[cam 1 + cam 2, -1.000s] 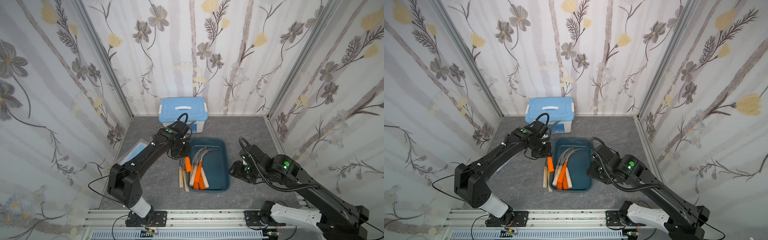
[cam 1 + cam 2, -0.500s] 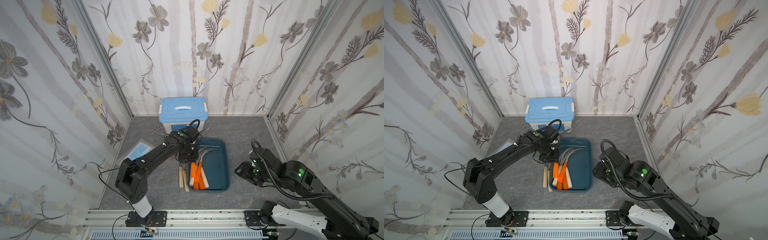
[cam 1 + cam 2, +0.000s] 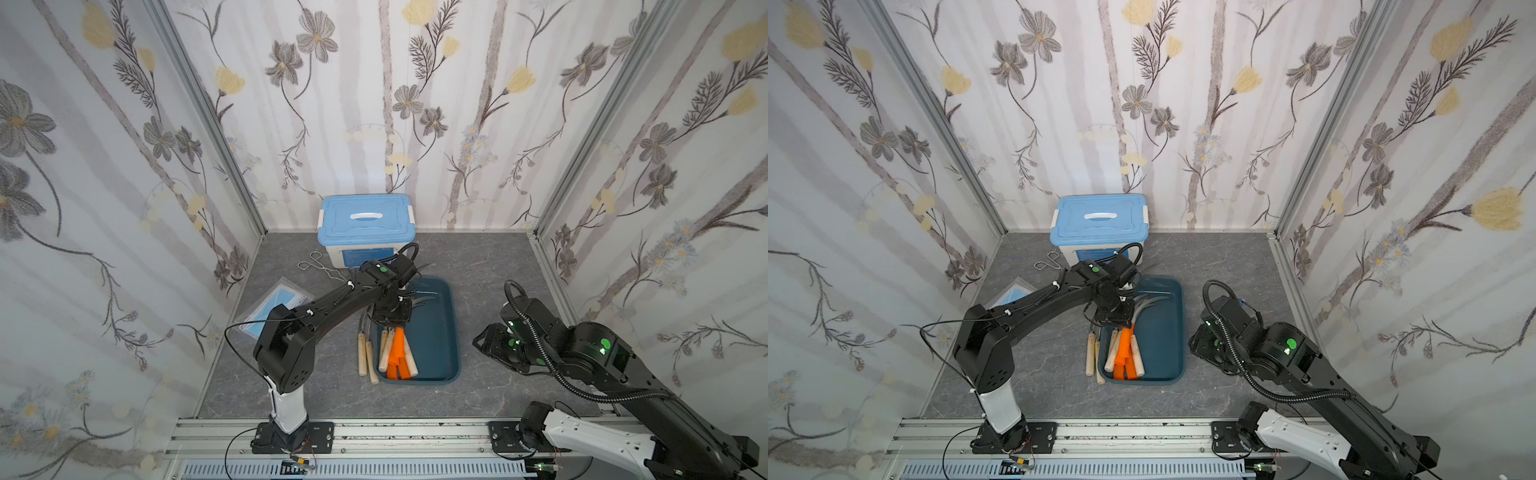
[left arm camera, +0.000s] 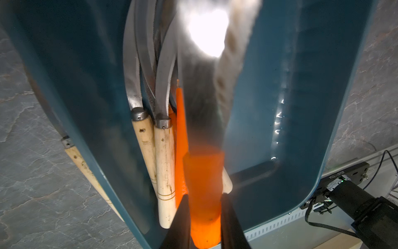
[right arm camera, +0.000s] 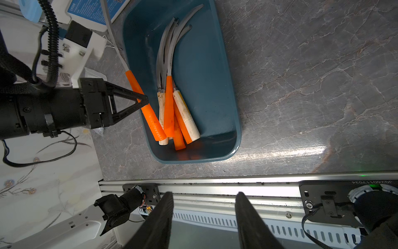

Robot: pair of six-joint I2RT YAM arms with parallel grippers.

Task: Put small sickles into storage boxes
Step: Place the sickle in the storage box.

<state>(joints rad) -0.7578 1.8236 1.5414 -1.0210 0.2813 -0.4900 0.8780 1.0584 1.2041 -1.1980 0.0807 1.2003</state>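
The only print that can be read is a white serial number on the black mounting plate (image 5: 312,190) under the right arm's base, on the front rail. It reads roughly "JG260117034" and appears upside down in the right wrist view. The left wrist view shows it slanted on the same plate (image 4: 349,172), and the second character is uncertain. The blue label (image 5: 92,9) on the white box (image 3: 335,255) has white lettering, too blurred to read

Place: robot lab test booth.
Walls: floral wallpaper panels (image 3: 374,104) on left, far and right sides, joined by aluminium posts (image 3: 210,124).
Floor: grey stone-look tabletop (image 3: 498,266).
Near edge: metal rail (image 3: 395,432) carrying two bolted robot arm bases (image 3: 291,439).
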